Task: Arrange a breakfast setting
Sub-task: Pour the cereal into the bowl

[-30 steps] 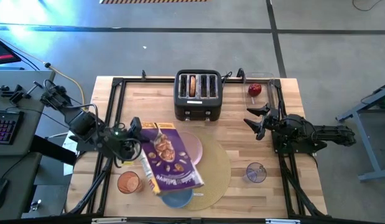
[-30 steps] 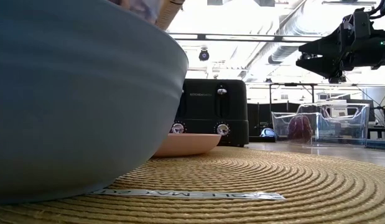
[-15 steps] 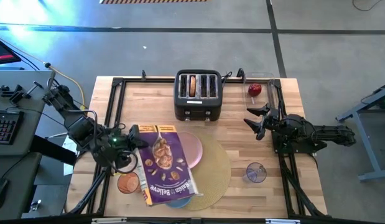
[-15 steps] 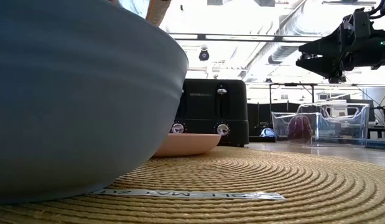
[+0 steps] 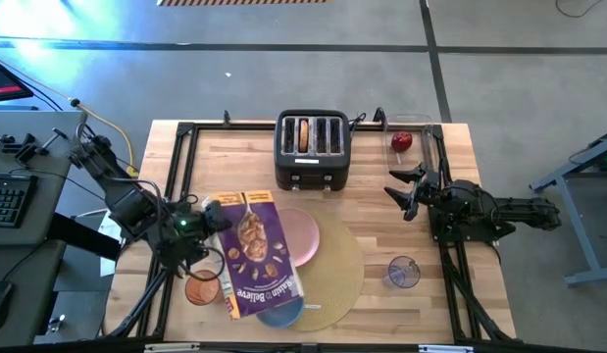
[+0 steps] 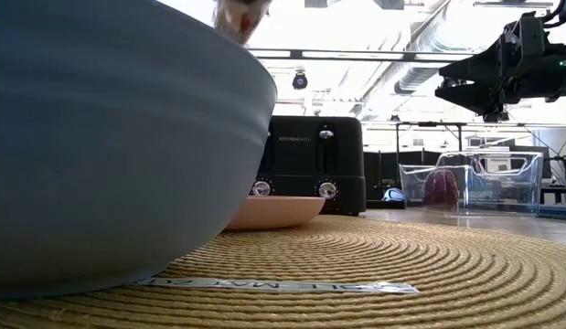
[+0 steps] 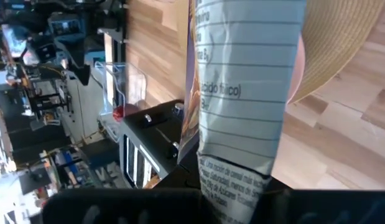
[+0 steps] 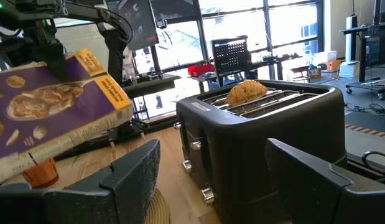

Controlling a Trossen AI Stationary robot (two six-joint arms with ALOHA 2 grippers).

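My left gripper [image 5: 213, 216] is shut on the far end of the purple cereal box [image 5: 256, 255]. The box hangs slanted above the blue bowl [image 5: 283, 314] and the pink plate [image 5: 305, 235], which both rest on the round tan placemat [image 5: 337, 265]. An orange cup [image 5: 202, 289] stands left of the mat and a clear glass [image 5: 403, 272] right of it. The bagel [image 5: 303, 134] sticks up from a slot of the black toaster [image 5: 313, 152]. The red apple [image 5: 402, 142] lies in a clear bin. My right gripper [image 5: 406, 191] waits open at the right, level. My left gripper holds the cereal box at its far end [image 7: 232, 180], coming from the table's left and slanting down. The gripper body hides the fingers' exact place. The box is lifted clear and tilted, and its near end [image 5: 269, 304] hangs over the bowl.
The toaster stands at the table's far middle, just beyond the plate. The clear bin [image 6: 475, 183] sits at the far right corner. Bare wood lies between the toaster and the right arm, and at the far left.
My left gripper has rolled and sunk a little. The box has swung with it: its near end has moved toward the table's left, so the box now lies more nearly far-to-near over the bowl, still lifted.
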